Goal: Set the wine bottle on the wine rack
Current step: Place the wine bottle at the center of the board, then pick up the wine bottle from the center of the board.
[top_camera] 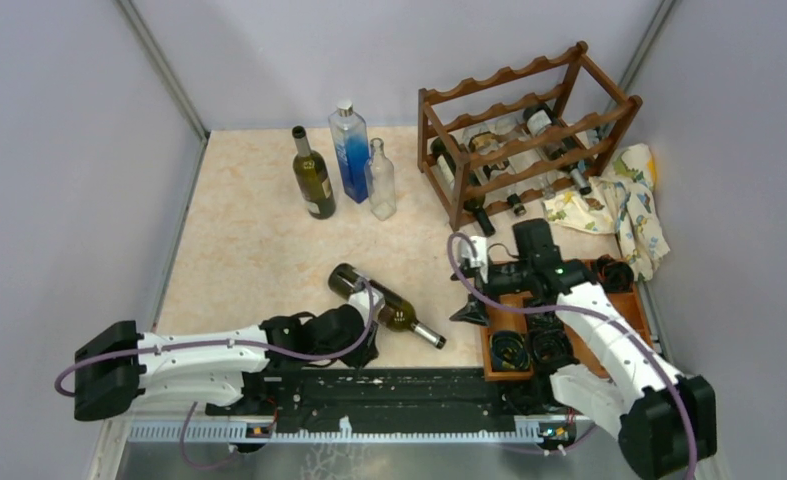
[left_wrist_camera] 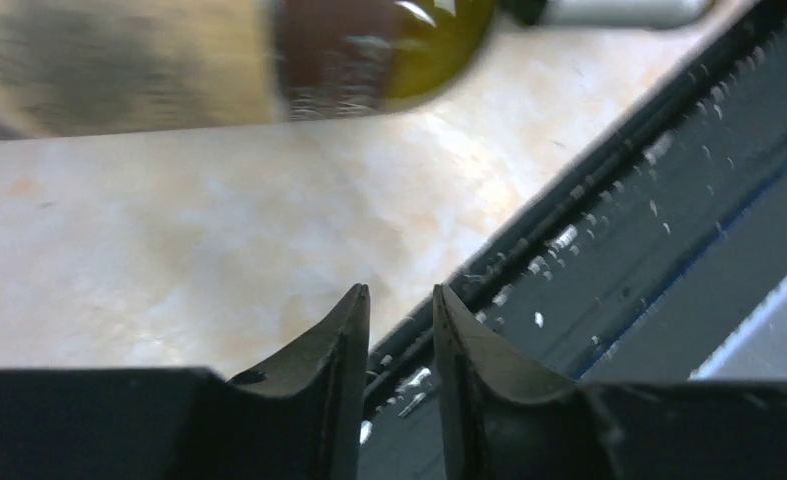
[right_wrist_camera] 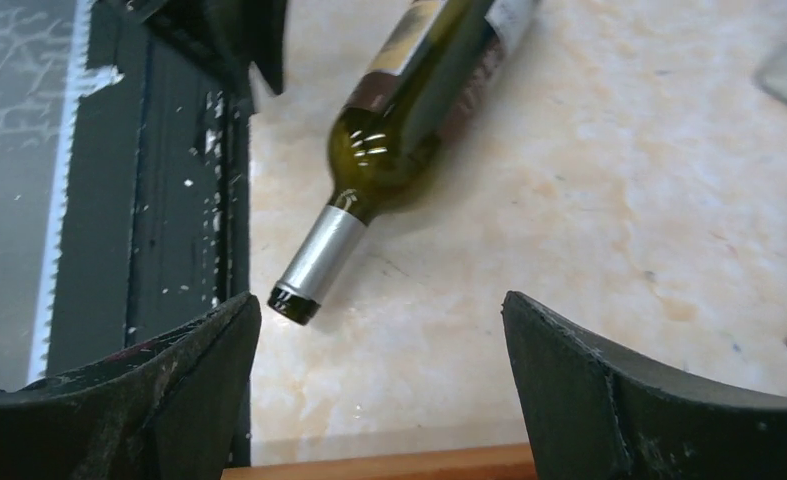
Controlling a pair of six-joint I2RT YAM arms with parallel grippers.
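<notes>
now | wine bottle (top_camera: 384, 305) lying near table (top_camera: 249, 250) edge | left claw (left_wrist_camera: 401, 295) narrowly parted | right claw (right_wrist_camera: 379, 295) spread

We see the dark green wine bottle (top_camera: 384, 303) lying on its side on the table (top_camera: 249, 240), its silver-capped neck pointing toward the right. The reddish-brown wine rack (top_camera: 499, 76) with wavy rails stands upright at the far right, well apart.

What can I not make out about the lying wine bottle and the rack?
- Left wrist: the wine bottle is blurred and cut off by the top edge; label unreadable.
- Right wrist: its base is beyond the top edge.
- Top view: the rails of the wine rack cross the bottles inside; count unclear.
</notes>
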